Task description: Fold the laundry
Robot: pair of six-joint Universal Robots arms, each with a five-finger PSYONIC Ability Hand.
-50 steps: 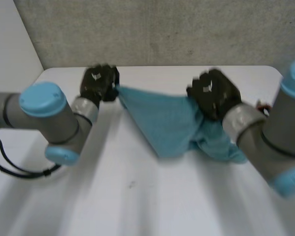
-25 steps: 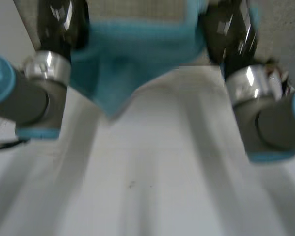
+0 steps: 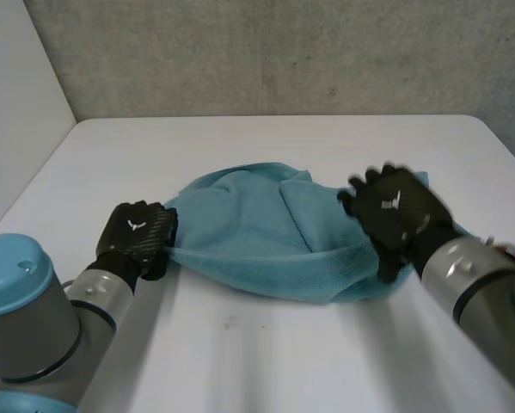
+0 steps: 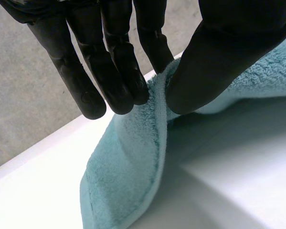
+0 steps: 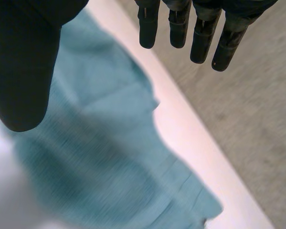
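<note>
Left robot hand (image 3: 135,234) pinched thumb-to-fingers — right robot hand (image 3: 396,211) spread, seemingly loose, fingers (image 5: 202,33) straight.

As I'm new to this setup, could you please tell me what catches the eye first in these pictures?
A rumpled teal terry towel lies heaped in the middle of the white table. The black left hand pinches its edge at the left end, while the black right hand hovers open over its right end.

- Teal towel (image 3: 257,245), hoisted between both hands half a second ago, now lies rumpled on the table (image 3: 240,353).
- Right hand (image 3: 395,211) has let go, fingers straight above it.
- Left hand (image 3: 137,234) has dropped lower, still above the table.
</note>
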